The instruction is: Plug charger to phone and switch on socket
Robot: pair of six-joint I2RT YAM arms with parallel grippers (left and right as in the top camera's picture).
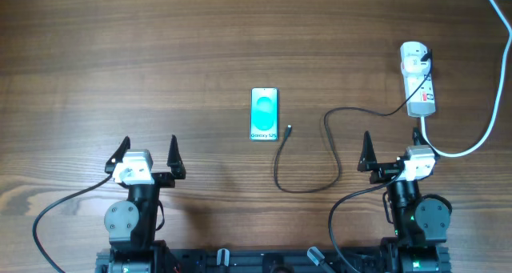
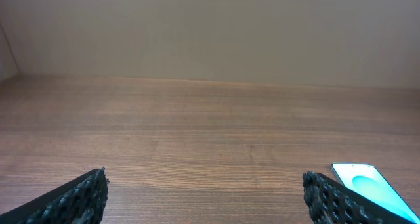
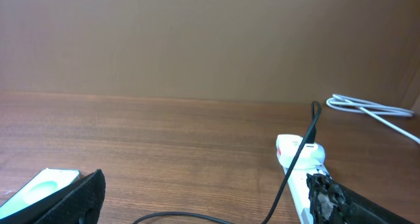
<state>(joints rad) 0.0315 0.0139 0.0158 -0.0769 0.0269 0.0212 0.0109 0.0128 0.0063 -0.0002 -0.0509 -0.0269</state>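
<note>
Finding: left hand (image 1: 149, 149) and right hand (image 1: 391, 149) both released, empty. The charger (image 1: 326, 129) plug tip (image 1: 288, 130) lies on the counter (image 1: 120, 57), just beside the phone (image 1: 265, 114). Recommend right hand pinch close behind tip, level with phone's edge.

Wood-grain table (image 1: 160, 65); glossy phone (image 1: 264, 113) screen; white plastic socket (image 1: 418, 87); knurled fingers (image 2: 79, 198).

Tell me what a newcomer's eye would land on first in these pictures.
The phone, its turquoise screen lit, lies flat at the centre of the scene. To its right, the thin black charger loops away from the white socket at the far right. Its plug tip lies just off the phone's near right corner, not plugged in. The left hand and right hand stand open and empty near the front edge.
</note>
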